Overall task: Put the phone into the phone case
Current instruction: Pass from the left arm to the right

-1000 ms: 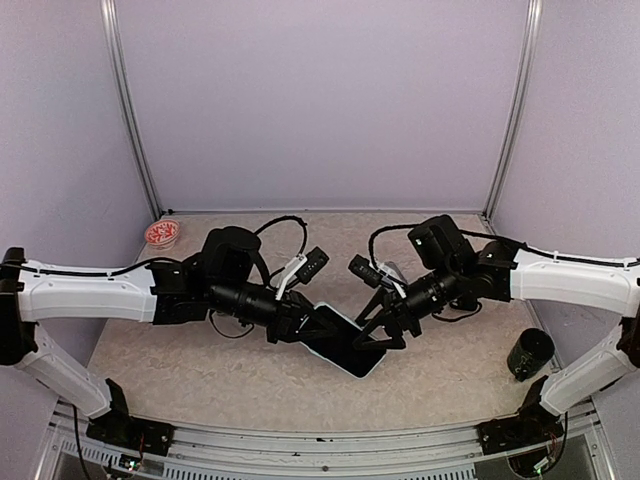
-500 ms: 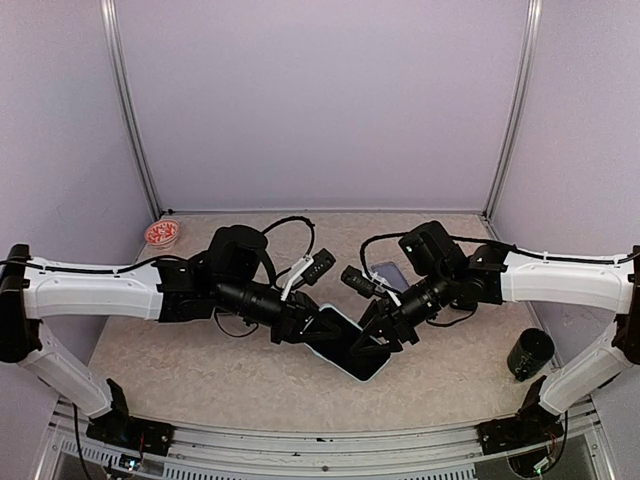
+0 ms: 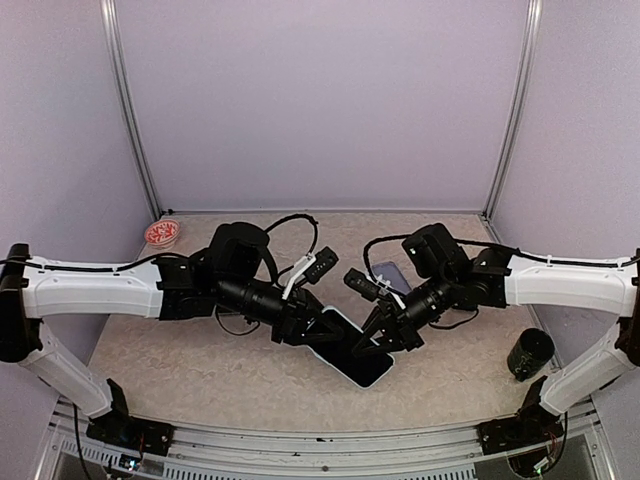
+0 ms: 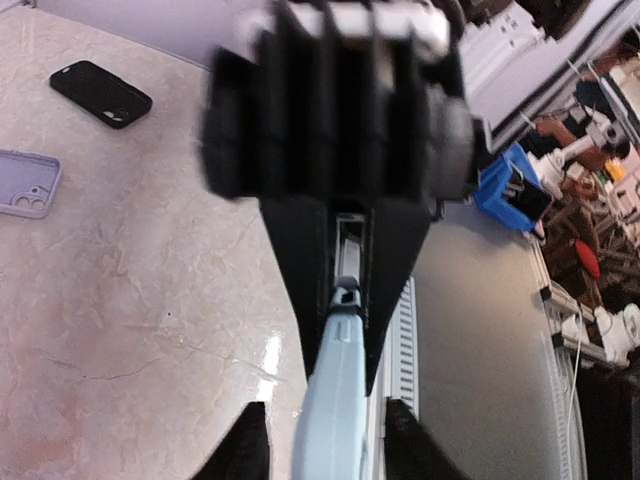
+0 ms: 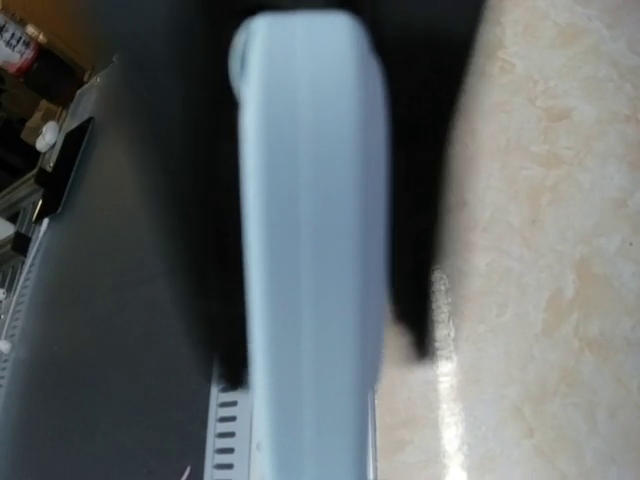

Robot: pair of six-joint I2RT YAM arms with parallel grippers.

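A light-blue phone case [image 3: 352,362] with the dark phone [image 3: 345,350] face showing in it hangs tilted between both arms, low over the table's middle. My right gripper [image 3: 377,343] is shut on its right end; in the right wrist view the case edge [image 5: 310,250] fills the space between the dark fingers [image 5: 420,300]. My left gripper [image 3: 316,336] stands at the left end, slightly open. In the left wrist view the case edge [image 4: 335,400] runs between the fingertips [image 4: 245,445] with a gap on either side.
A lilac case [image 4: 28,183] and a black phone-shaped item [image 4: 100,93] lie on the table behind the arms; the lilac case [image 3: 388,272] also shows from above. A red-and-white dish [image 3: 162,233] sits back left, a black cup [image 3: 529,352] right.
The right gripper has closed on the case's right end. The left gripper's jaws have loosened from the case. The right gripper and the case shifted slightly toward the front.
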